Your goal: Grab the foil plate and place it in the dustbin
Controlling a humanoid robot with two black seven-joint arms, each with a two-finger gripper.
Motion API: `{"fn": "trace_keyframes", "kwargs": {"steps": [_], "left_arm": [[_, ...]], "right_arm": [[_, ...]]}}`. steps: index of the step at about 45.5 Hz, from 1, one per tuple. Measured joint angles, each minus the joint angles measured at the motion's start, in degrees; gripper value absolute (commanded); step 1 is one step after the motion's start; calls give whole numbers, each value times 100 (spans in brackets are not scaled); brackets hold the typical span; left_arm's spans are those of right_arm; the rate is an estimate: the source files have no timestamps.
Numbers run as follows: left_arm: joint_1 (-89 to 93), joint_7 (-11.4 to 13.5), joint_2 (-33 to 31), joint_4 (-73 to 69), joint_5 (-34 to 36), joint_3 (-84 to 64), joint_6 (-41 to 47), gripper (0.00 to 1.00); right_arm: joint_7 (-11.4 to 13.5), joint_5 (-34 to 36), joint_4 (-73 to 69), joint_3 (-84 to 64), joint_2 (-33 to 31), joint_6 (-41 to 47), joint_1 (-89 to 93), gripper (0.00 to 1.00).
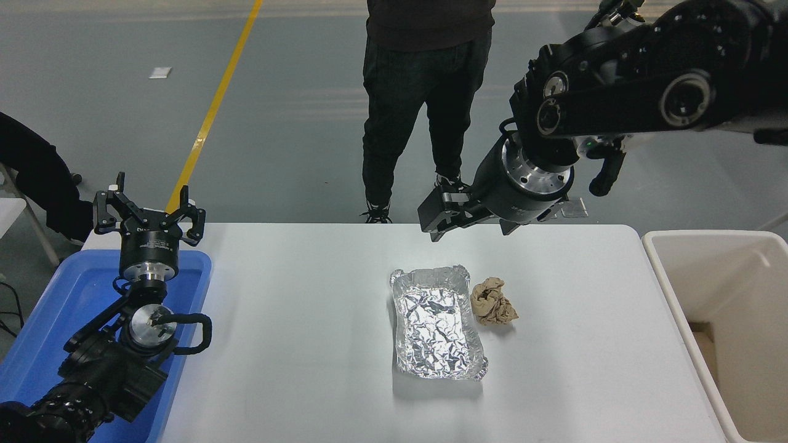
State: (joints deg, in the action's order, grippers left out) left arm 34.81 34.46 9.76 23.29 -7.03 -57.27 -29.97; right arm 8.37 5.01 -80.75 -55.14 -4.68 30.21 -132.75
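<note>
Crinkled aluminium, the foil plate point(438, 328) lies on the worktop point(295, 320), touching a tan paper ball point(492, 301) to its right. Probably light and easily crushed; grip its raised rim gently. Right end effector point(438, 216) hovers above it; its opening is unclear.

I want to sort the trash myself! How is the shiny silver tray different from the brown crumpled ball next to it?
The foil plate is shiny silver; the paper ball is dull tan. The plate is an open tray with a raised rim; the ball is a scrunched lump. The plate is much bigger than the ball. Both are crinkled and lie side by side on the white table.
</note>
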Motion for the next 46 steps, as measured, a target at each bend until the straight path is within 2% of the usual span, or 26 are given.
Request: {"fn": "trace_keyframes", "kwargs": {"steps": [21, 40, 46], "left_arm": [[0, 0, 0, 0, 0, 5, -8, 99], [0, 0, -1, 1, 0, 6, -8, 99], [0, 0, 0, 0, 0, 6, -7, 99]], "right_arm": [[3, -553, 923, 73, -32, 540, 615, 100], [12, -1018, 1448, 427, 331, -241, 2297, 100], [8, -1205, 1691, 465, 396, -596, 3003, 97]]}}
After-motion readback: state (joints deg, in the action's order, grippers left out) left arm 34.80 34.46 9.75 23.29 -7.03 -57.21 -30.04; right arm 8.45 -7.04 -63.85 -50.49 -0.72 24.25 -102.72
